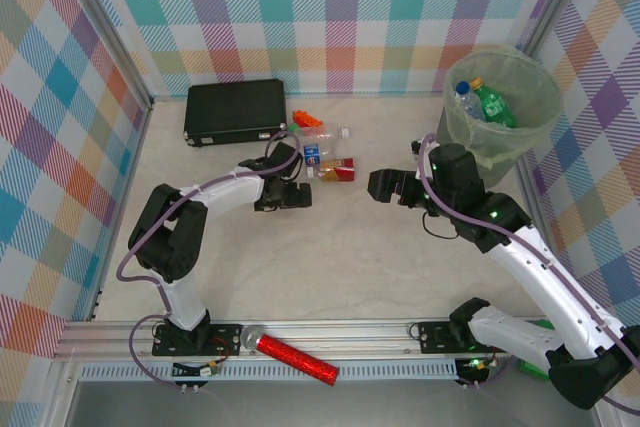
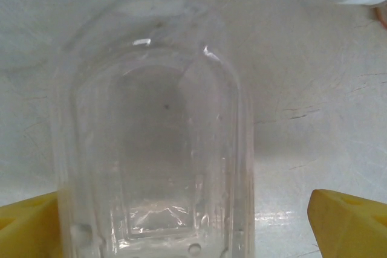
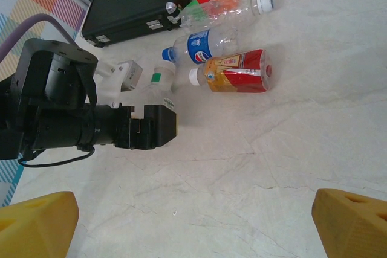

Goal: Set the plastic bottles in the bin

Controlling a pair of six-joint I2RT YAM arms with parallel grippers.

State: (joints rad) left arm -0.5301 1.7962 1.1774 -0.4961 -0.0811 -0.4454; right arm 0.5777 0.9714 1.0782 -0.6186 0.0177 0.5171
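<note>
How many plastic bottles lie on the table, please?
4, near the black case: rearmost bottle, blue-labelled bottle, red-labelled bottle, and green-labelled bottle within the open left hand; more may be hidden.

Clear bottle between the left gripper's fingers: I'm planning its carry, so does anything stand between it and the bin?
Yes: the right gripper, open, hangs over the table roughly on the straight line from the clear bottle to the bin. The red-labelled bottle lies on the table that way too.
</note>
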